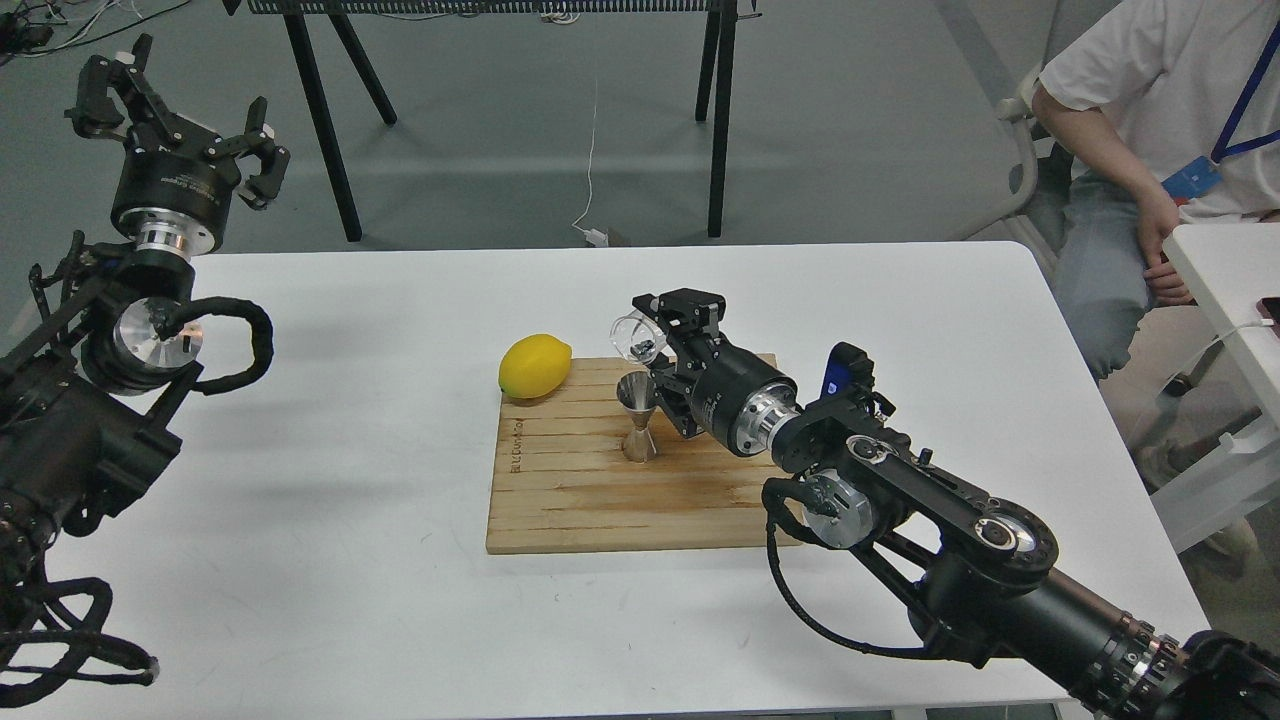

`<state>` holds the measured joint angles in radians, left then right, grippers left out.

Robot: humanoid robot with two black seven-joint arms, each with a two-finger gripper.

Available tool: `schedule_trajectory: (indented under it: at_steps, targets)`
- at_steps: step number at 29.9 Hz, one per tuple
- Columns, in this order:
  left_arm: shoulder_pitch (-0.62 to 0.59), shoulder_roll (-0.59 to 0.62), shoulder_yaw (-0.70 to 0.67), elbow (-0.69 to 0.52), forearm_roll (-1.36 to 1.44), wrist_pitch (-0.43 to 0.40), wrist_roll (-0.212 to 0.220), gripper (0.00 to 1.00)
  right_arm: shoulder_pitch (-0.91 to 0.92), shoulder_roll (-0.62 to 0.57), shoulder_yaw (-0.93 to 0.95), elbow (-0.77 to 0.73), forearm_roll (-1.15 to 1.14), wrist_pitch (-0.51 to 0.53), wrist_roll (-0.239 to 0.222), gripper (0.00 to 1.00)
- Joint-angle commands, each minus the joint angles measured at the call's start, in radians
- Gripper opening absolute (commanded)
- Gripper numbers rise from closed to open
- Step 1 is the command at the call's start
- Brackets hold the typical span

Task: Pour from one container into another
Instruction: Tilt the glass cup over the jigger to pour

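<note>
A small clear glass cup (634, 336) hangs tilted on its side, mouth to the left, just above and behind the steel jigger (637, 417). My right gripper (655, 340) is shut on that cup. The hourglass-shaped jigger stands upright on the wooden board (600, 490), right below the cup's lip. Far off at the upper left, my left gripper (170, 105) is raised above the table's edge, open, with nothing between its fingers.
A yellow lemon (535, 366) rests on the board's far left corner, close to the jigger. The white table (350, 560) carries the board. A seated person (1150, 180) and a second table are at the right; black stand legs rise behind.
</note>
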<state>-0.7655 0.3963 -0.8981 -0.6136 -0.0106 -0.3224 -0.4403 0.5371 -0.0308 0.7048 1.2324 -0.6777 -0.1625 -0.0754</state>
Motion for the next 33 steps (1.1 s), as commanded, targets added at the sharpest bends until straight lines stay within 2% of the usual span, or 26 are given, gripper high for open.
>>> schedule_trajectory:
  at_steps: [1,21,33]
  targets:
    - [0.000,-0.002,-0.001,0.000,0.000,0.000,-0.003,1.00,0.009,0.000,-0.005,-0.005,-0.025,-0.003,0.000,0.19]
    - [0.000,-0.002,0.001,0.002,0.000,0.000,-0.009,1.00,0.064,-0.103,-0.103,0.013,-0.079,-0.011,0.000,0.19]
    - [0.000,0.001,0.001,0.002,0.000,0.000,-0.011,1.00,0.098,-0.107,-0.140,0.019,-0.137,-0.011,0.005,0.19]
